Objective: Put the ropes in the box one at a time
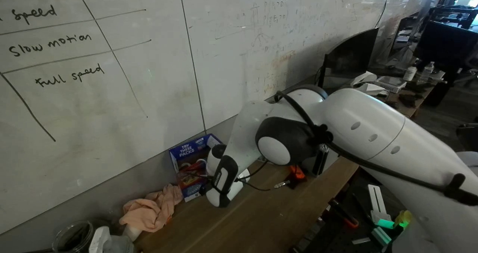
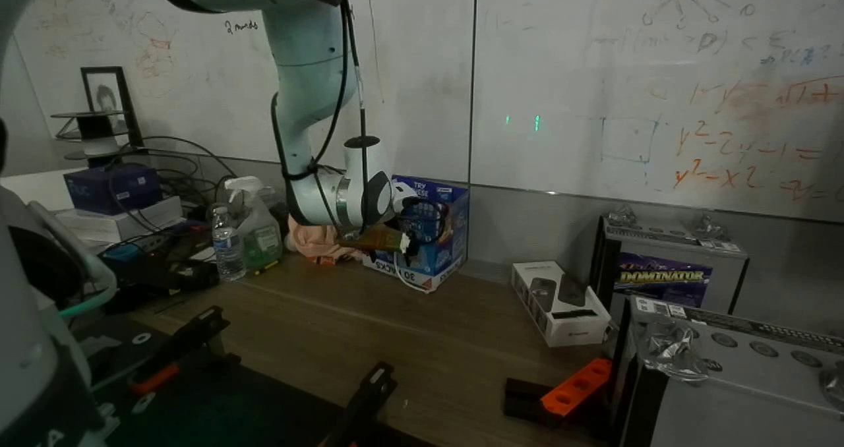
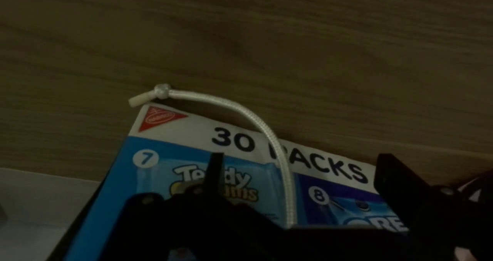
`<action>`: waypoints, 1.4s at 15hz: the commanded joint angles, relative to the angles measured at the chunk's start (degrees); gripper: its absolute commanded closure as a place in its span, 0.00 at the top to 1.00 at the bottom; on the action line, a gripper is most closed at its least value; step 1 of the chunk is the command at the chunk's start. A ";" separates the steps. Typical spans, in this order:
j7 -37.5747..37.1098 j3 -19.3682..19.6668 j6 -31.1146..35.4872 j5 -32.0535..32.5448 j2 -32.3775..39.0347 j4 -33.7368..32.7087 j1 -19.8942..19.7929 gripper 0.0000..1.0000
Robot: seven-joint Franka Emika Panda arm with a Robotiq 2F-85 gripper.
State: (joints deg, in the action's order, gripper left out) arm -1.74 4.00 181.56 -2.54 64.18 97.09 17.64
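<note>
Standing on wood-grain table (image 2: 395, 331): blue box (image 2: 430, 254) | whiteboard (image 2: 547, 64) behind | end effector (image 3: 300, 157) spread wide

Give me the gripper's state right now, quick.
Gripper: open, jaws wide apart, holding nothing; in the wrist view the rope shows between them, ungripped.
</note>
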 commanded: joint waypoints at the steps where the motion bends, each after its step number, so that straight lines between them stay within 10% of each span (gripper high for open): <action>1: -2.68 3.03 0.56 -0.05 4.98 -7.44 1.51 1.00; 21: -4.19 5.35 -2.33 0.57 7.31 -11.60 2.03 1.00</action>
State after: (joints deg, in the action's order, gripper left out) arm -5.07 7.41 180.66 -2.55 70.33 88.09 18.25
